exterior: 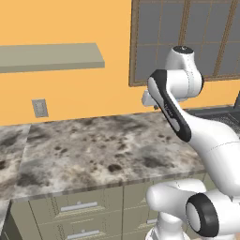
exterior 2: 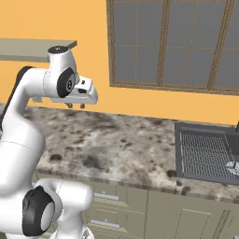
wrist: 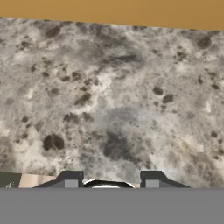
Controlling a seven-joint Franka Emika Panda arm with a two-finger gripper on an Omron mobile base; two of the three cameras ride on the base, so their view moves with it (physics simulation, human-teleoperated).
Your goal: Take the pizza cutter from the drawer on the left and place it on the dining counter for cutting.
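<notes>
Gripper hanging above the marble counter, fingertips apart with nothing between them, drawers shut below the counter edge, sink to the right.

Left base view: you look from behind the arm's left, forward and down over the mottled stone surface toward the orange wall.
Right base view: from behind the arm's right, same heading, taking in the sink.
Hand view: you look steeply down, from well above the surface.
Shared: both base views hold the surface, window and wall.
</notes>
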